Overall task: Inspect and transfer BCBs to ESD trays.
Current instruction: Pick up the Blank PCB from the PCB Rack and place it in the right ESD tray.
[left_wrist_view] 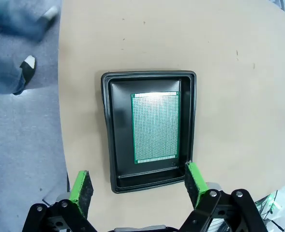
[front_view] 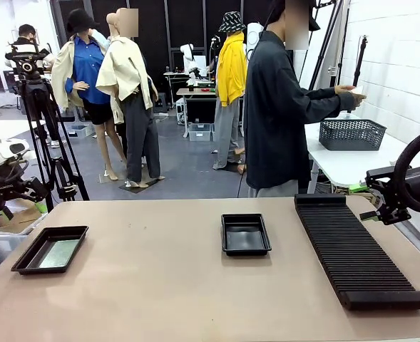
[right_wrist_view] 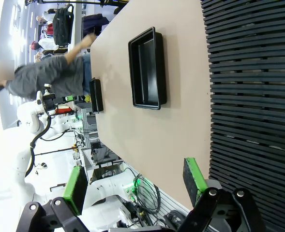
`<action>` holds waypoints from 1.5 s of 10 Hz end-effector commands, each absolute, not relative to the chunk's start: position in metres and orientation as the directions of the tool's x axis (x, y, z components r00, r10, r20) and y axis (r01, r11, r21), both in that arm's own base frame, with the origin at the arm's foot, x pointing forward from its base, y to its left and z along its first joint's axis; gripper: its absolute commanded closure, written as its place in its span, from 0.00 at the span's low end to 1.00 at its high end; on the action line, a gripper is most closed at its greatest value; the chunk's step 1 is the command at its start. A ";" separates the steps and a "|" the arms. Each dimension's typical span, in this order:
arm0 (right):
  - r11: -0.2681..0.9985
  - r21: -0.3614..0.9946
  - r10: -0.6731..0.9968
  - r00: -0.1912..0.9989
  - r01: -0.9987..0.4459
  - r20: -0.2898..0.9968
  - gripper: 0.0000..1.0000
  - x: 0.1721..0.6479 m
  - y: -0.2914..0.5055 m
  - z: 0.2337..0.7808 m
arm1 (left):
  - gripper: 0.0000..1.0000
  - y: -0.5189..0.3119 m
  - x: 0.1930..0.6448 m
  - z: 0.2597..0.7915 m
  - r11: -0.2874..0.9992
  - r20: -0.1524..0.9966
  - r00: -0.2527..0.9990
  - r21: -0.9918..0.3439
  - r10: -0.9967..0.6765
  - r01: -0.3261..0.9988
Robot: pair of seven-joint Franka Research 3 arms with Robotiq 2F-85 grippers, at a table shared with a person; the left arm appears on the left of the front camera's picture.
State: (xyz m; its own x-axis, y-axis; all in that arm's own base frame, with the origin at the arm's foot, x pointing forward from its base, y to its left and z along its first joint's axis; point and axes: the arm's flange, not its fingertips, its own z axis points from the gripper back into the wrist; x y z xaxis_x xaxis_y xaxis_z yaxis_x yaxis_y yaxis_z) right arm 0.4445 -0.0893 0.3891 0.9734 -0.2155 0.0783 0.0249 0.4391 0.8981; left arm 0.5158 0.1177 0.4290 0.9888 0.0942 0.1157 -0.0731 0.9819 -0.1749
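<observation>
Left gripper [left_wrist_view: 138, 186]: fingers wide apart, nothing between the pads. Its body is cut off by the bottom edge. One ESD tray [left_wrist_view: 106, 145] sits just beyond the fingertips, with its near rim spanning the gap between them. BCB [left_wrist_view: 156, 127] lies flat inside, long axis running straight away from the fingers, parallel to the tray's long sides. It's offset toward the picture-right finger [left_wrist_view: 194, 180], which hides the tray's near corner. Glare washes out the board's far edge.

Right gripper [right_wrist_view: 134, 182]: fingers also spread, empty, straddling the edge of the table [right_wrist_view: 181, 121]. Slotted rack [right_wrist_view: 253, 96] runs on beyond its picture-right finger, cropped top and right. Second ESD tray [right_wrist_view: 147, 67] is farther out, between the finger lines. Probably empty, but the angle is steep and the floor barely shows.
</observation>
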 end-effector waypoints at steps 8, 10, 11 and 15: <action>0.442 0.896 -0.227 0.971 0.035 0.074 0.00 0.447 -0.087 0.390 | 0.00 0.171 0.480 0.442 0.750 0.263 0.932 -0.661 0.248 -0.013; 0.442 0.896 -0.227 0.971 0.035 0.074 0.00 0.447 -0.087 0.390 | 0.00 0.188 0.474 0.434 0.626 0.292 0.921 -0.777 0.259 0.070; 0.442 0.896 -0.227 0.971 0.035 0.074 0.00 0.447 -0.087 0.390 | 0.00 0.196 0.471 0.430 0.535 0.312 0.908 -0.836 0.281 0.122; 0.442 0.896 -0.227 0.971 0.035 0.074 0.00 0.447 -0.087 0.390 | 0.00 0.211 0.469 0.412 0.277 0.314 0.903 -0.932 0.292 0.234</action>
